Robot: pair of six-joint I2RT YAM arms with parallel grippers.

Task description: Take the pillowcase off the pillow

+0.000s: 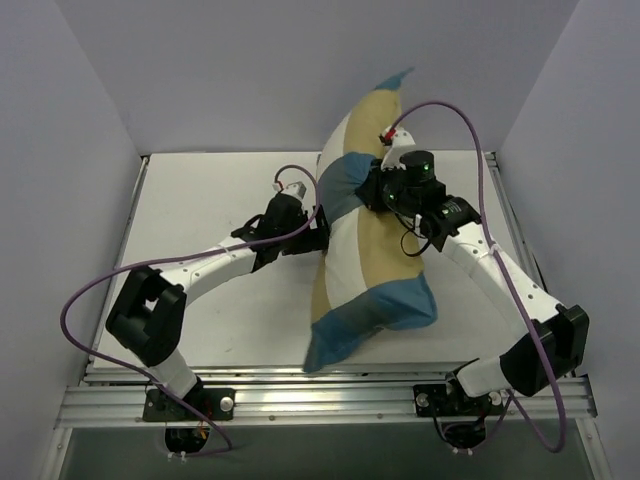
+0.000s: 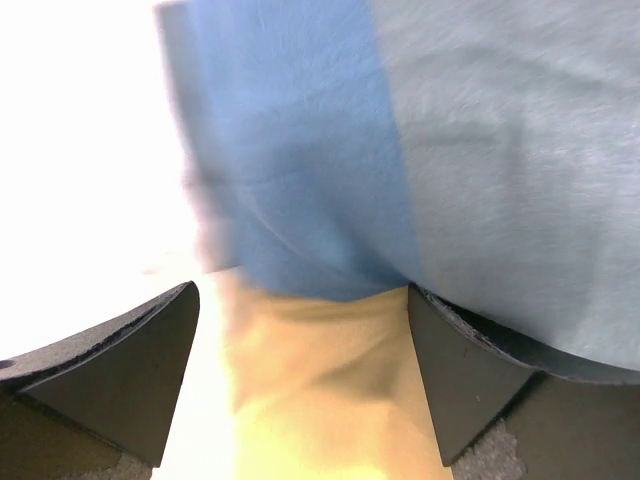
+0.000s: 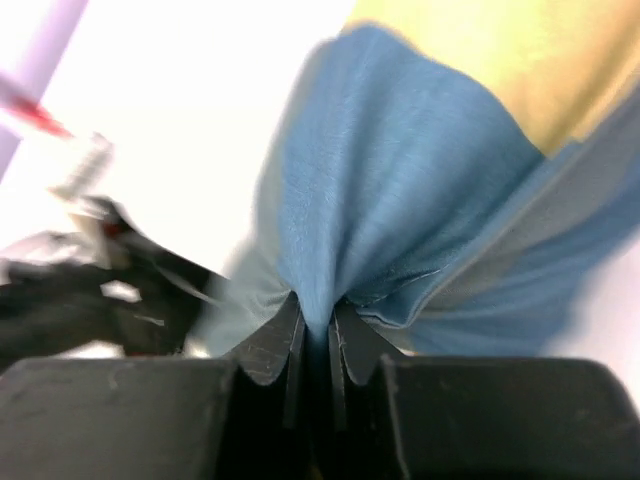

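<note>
The pillowcase (image 1: 375,260) is held up over the right half of the bench (image 1: 200,200), stretched from the far edge toward the near edge. It is plump and full. The pillow is inside it, and its own surface does not show. The far end of the pillowcase, tan with a blue tip, rises above the far edge of the bench. The near end, blue with a blue corner, is close to the near edge. Around the middle the cover is narrower, because the cloth is gathered there.

The right gripper (image 1: 372,188) is at this narrow part, on the right side of the cover and toward the far edge. In the right wrist view this gripper (image 3: 318,330) is clenched on a fold of the blue cloth (image 3: 400,180), and the cloth spreads out from the pinch like a fan. Tan cloth lies behind it.

The left gripper (image 1: 318,228) is at the left side of the cover, near the middle of the bench. In the left wrist view it (image 2: 300,300) is released, with its fingers (image 2: 150,350) standing wide apart. Blue and tan cloth (image 2: 300,180) lies between them. I cannot tell if the fingers touch it.

A purple cable (image 1: 470,130) loops over the right arm.
</note>
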